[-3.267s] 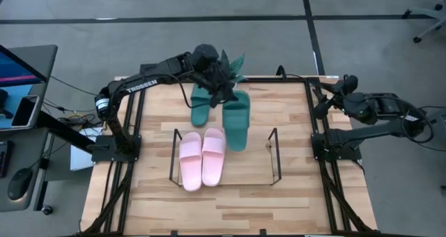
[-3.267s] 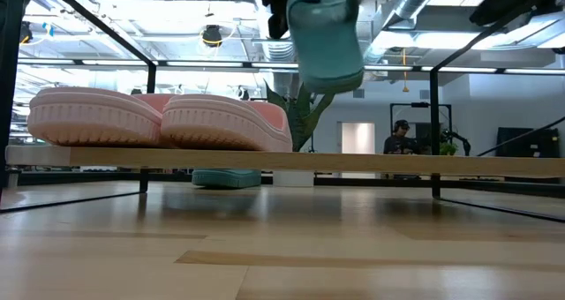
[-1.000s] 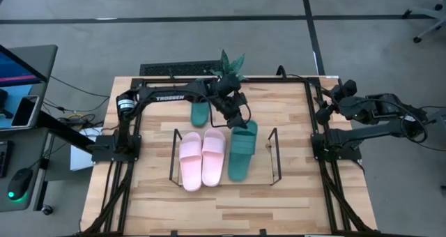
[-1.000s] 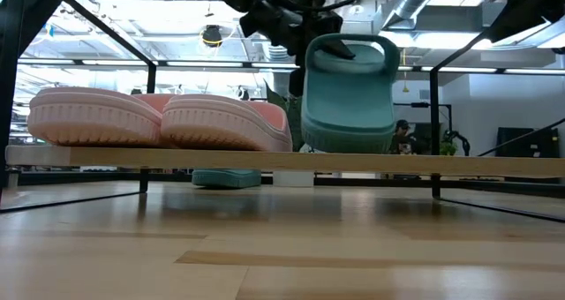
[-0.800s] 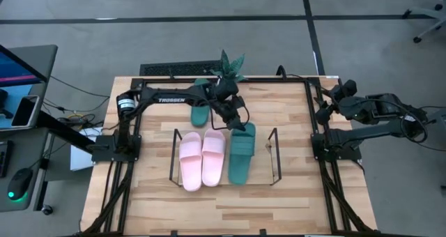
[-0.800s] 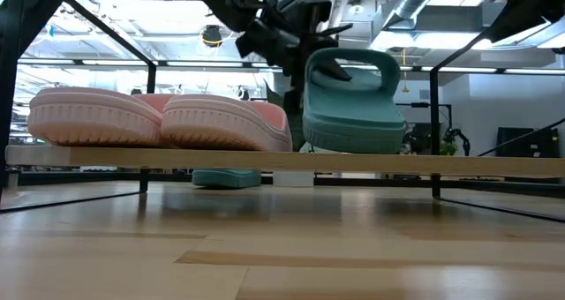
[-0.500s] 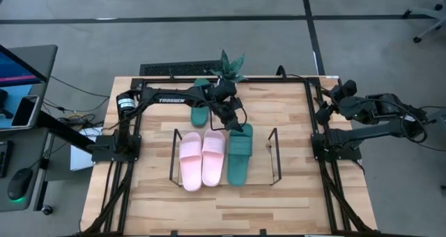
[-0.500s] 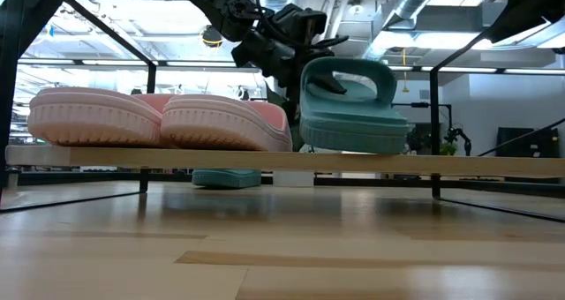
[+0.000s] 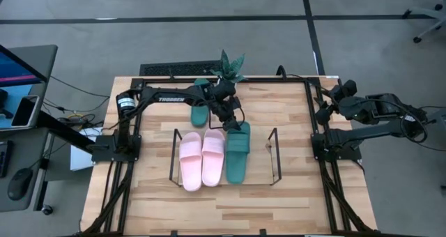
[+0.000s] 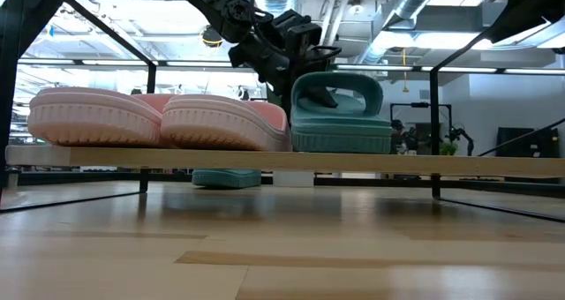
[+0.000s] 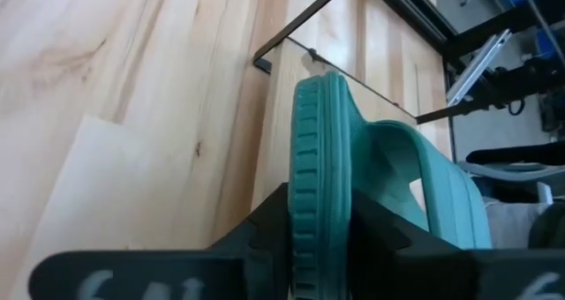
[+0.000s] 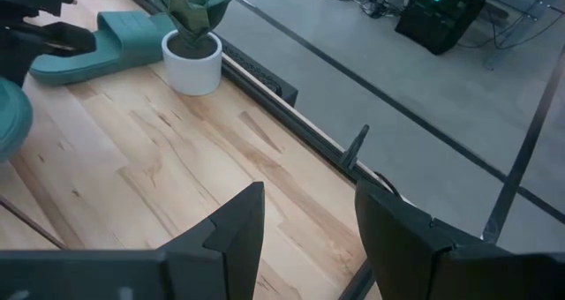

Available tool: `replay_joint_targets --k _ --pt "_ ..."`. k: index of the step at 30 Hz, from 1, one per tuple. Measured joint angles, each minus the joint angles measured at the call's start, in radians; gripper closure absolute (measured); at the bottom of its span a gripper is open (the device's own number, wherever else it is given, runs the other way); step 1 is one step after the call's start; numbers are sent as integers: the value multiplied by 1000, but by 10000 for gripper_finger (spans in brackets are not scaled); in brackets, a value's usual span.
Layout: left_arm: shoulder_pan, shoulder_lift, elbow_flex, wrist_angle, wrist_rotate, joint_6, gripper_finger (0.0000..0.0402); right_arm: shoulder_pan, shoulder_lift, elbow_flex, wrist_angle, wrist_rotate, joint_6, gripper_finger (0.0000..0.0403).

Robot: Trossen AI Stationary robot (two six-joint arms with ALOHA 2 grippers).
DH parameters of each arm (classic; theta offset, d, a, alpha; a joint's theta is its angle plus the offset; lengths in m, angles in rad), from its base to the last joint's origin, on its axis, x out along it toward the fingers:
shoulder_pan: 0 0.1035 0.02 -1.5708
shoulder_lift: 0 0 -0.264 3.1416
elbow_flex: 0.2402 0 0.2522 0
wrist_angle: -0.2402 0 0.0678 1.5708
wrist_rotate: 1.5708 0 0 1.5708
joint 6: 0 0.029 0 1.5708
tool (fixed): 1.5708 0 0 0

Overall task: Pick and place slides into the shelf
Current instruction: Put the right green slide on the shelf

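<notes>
From above, a dark green slide is seen laid on the shelf beside two pink slides, its toe edge pinched by the left gripper; the other green slide is left near the desk's far edge. At table height, the slide is shown flat on the shelf board. In the left wrist view, its thick rim is gripped between the fingers. In the right wrist view, the right gripper is shown parted and empty. The foam is judged light and squashy, best taken by the rim.

Green slide carried by left gripper from above far tabletop down onto shelf. Was tilted upright; now lies flat, just right of pink pair. Fingers have begun to part around its far end.
</notes>
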Motion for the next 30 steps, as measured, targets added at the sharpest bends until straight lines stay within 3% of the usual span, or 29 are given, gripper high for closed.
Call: replay_joint_targets --k 11,24,30 --pt "0 0 0 2 -2 22 328 0 0 0 0 -17 0 234" --pt "-2 0 0 -72 -69 60 227 0 0 0 0 -23 -1 234" --pt "-2 0 0 -92 -79 83 201 0 0 0 0 -26 0 234"
